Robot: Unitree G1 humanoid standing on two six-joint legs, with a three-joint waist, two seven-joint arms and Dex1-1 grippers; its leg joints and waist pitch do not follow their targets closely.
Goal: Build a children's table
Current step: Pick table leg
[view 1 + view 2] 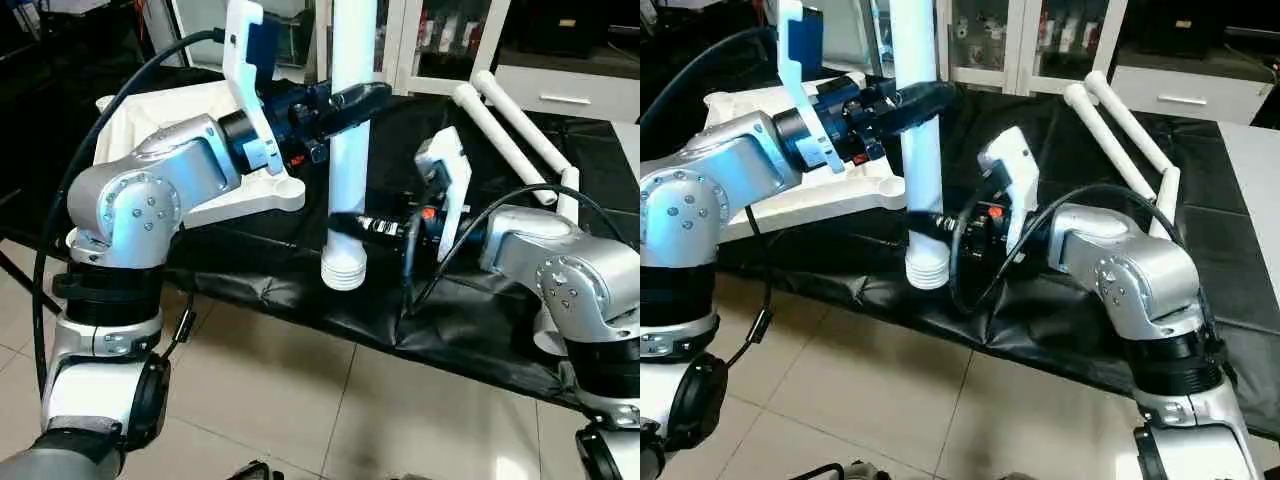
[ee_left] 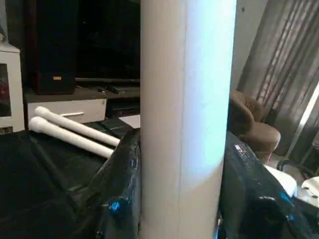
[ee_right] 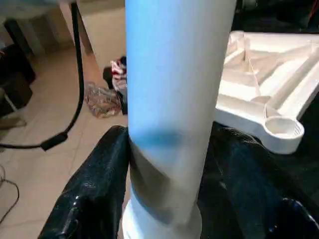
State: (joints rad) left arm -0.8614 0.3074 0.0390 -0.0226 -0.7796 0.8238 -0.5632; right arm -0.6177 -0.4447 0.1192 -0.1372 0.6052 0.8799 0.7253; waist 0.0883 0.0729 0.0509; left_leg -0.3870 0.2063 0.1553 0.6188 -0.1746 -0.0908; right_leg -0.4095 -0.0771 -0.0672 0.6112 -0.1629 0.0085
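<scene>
Pale floor tiles [image 1: 300,400] lay below the black-covered work table [image 1: 470,320]; glass-fronted cabinets [image 1: 1040,40] stood behind, a brown armchair [image 2: 251,127] beside curtains [image 2: 284,74].

The upright white tapered plastic tube leg [image 1: 350,150] runs off the top edge of both eye views, so its upper end is unseen; the black fingers of the left gripper [image 1: 345,105] hide a band of it, and the right gripper [image 1: 352,225] hides another lower down; the white ribbed square plastic tabletop [image 1: 150,120] lies largely behind the left silver forearm [image 1: 150,185]; cabinet contents are too small to tell.
</scene>
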